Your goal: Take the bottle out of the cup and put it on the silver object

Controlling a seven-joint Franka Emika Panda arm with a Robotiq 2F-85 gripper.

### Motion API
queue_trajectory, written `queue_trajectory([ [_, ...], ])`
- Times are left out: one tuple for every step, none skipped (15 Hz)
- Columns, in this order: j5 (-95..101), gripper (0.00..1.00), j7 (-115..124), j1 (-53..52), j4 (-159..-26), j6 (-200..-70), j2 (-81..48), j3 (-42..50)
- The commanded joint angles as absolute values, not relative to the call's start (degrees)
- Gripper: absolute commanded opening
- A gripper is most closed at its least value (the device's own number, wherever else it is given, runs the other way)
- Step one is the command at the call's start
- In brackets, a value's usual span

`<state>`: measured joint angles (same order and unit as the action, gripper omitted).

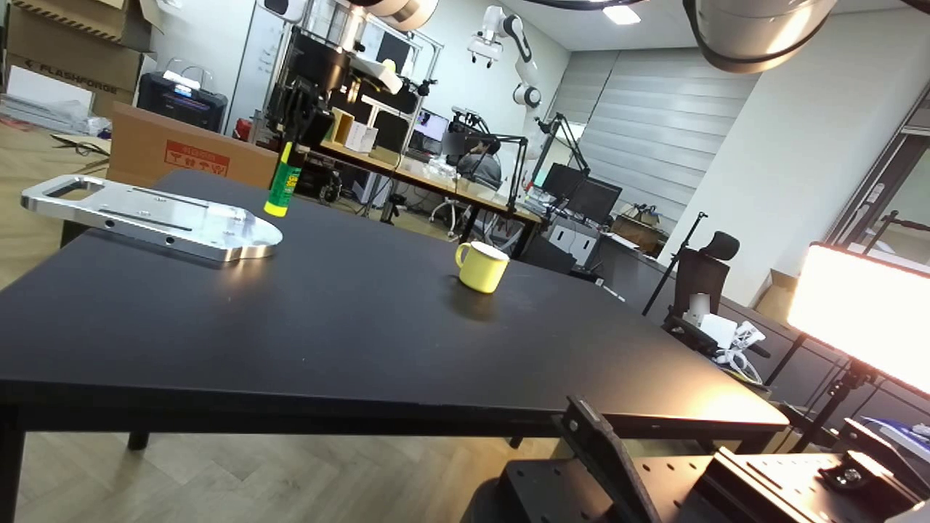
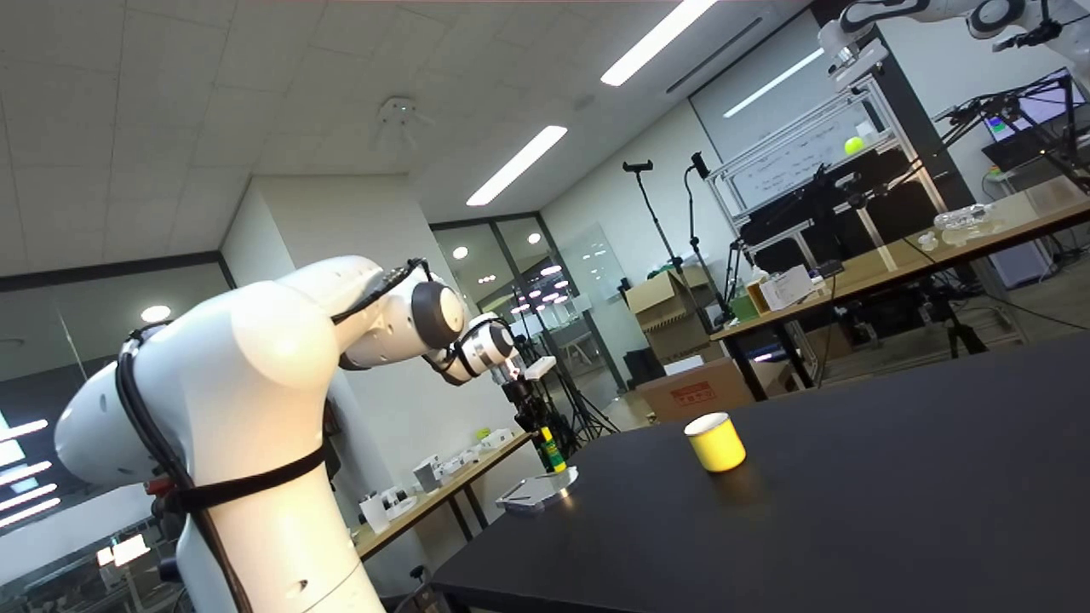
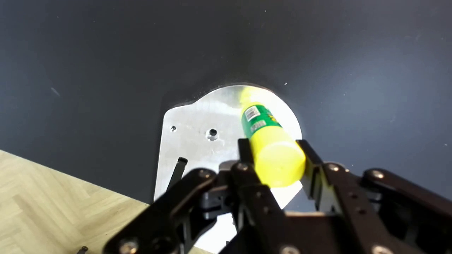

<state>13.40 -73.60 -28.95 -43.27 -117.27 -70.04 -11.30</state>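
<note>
A: What carries the job, starting with the biggest?
B: The dark worktop (image 1: pixel 349 341). On it lies the flat silver metal plate (image 1: pixel 160 211), its rounded end beneath the end effector (image 3: pixel 275 151).
A: Then?
B: The yellow mug (image 1: pixel 482 272), upright, well apart from the plate. Smallest, seen in an exterior view with its base apparently just clear of the metal, is the green-and-yellow glue stick (image 1: pixel 283 185), the task's bottle. The end effector is grasping it by its upper yellow end, over the plate's rounded end.
A: So which step is this?
B: Placing, I'd judge: out of the mug, not yet set down. The next move calls for a slow, straight descent until the base meets the plate, then a gentle release once it stands steady. It's slim and near the rim, so I'd shift it inward first if there's room.
A: Count them for me.
B: One worktop beneath it all, one plate, one end effector, one mug, one glue stick.
</note>
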Motion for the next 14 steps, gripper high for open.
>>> queue_trajectory([
  [14.3,0.09,-76.7,-30.2,-37.5,-116.1,-73.4,-9.9],
  [14.6,0.09,-77.5,-30.6,-37.0,-116.6,-73.8,-9.5],
  [14.8,0.09,-78.2,-30.9,-36.5,-116.8,-74.3,-9.3],
  [15.0,0.09,-79.0,-31.2,-35.8,-116.7,-74.9,-9.0],
  [15.0,0.09,-79.8,-31.5,-35.2,-116.6,-75.3,-8.8],
  [15.1,0.09,-80.4,-31.7,-34.6,-116.6,-75.7,-8.6],
  [15.1,0.09,-81.1,-32.0,-34.0,-116.5,-76.2,-8.4],
  [15.2,0.09,-81.7,-32.3,-33.3,-116.6,-76.7,-8.2],
  [15.1,0.09,-82.7,-32.4,-32.7,-116.9,-77.2,-8.2],
  [14.8,0.09,-83.3,-32.6,-32.2,-116.6,-77.5,-8.3],
  [14.5,0.09,-83.9,-32.6,-31.6,-116.3,-77.9,-8.3],
  [14.1,0.09,-84.9,-32.6,-31.1,-116.1,-78.3,-8.6],
  [14.0,0.09,-85.2,-32.7,-30.6,-115.8,-78.6,-8.5],
  [13.8,0.09,-85.8,-32.8,-30.1,-115.7,-79.0,-8.5],
])
